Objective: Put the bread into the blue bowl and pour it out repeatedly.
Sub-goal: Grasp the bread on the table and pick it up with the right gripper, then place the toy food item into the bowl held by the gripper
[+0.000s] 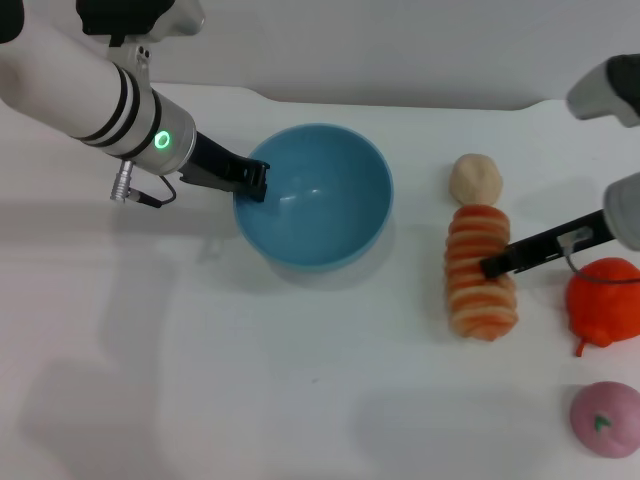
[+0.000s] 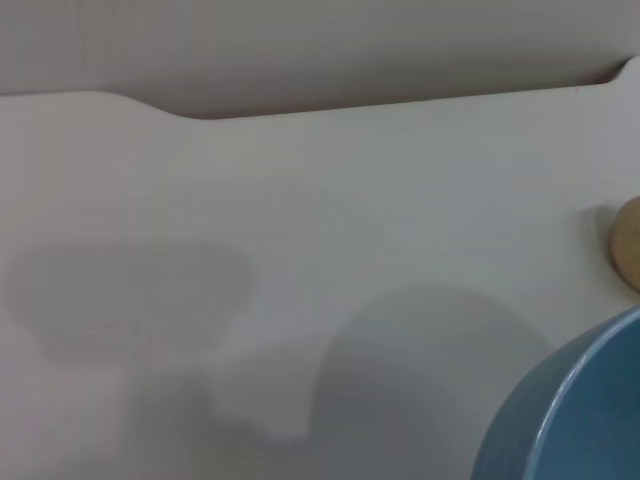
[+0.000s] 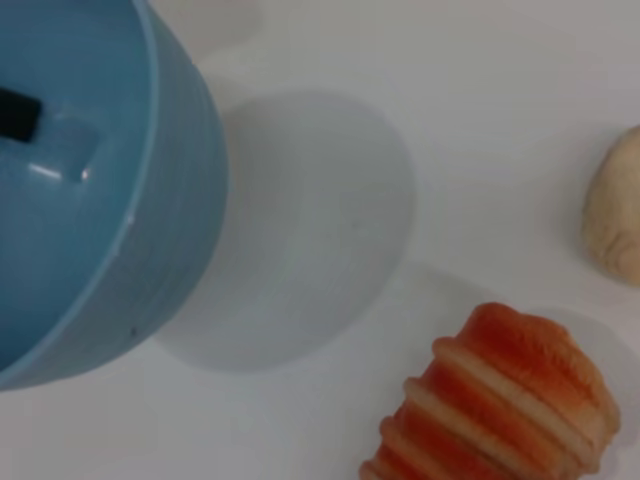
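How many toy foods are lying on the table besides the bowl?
4: the striped bread right of the blue bowl, a beige ball just behind it, an orange-red piece at the right edge, and a pink piece nearest the robot.

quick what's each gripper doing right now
Left gripper: shut on the rim of the round light-blue plastic bowl.
Right gripper: at the ribbed orange-and-cream toy loaf; grip cannot be told.
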You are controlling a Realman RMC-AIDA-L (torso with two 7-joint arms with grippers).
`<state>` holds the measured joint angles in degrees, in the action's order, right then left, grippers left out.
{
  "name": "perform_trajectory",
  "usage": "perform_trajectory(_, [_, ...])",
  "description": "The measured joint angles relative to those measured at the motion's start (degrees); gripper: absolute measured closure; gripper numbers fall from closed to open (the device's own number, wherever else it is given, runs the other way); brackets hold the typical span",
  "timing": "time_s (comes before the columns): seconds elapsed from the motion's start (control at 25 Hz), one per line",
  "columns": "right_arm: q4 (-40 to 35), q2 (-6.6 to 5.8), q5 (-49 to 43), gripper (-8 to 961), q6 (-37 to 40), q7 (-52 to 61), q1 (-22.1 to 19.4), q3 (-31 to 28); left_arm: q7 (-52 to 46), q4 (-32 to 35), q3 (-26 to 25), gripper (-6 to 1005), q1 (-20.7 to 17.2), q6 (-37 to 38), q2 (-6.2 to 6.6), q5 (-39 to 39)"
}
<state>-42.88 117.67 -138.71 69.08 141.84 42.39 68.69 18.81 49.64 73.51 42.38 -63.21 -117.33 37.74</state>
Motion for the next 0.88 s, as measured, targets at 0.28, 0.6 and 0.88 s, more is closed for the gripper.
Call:
perform_trajectory(0.28, [-7.5, 0.31, 2.0, 794, 6.9, -5.2, -2.7, -8.5, -0.1, -0.6, 0.1, 999, 0.3, -1.5, -0.24, -2.4])
perform_trajectory(0.6, [-14.9, 0.41, 18.2, 831, 12.2, -18.6, -3.2, -12.4, -0.2, -1.2, 0.2, 999, 0.3, -2.9, -0.55, -2.4])
perform_trajectory(0.88, [-13.8, 0.88, 28.1, 839, 9.4, -31.3, -2.4, -6.4, -0.4, -1.2, 3.2, 999, 0.4, -2.9, -0.77, 0.6])
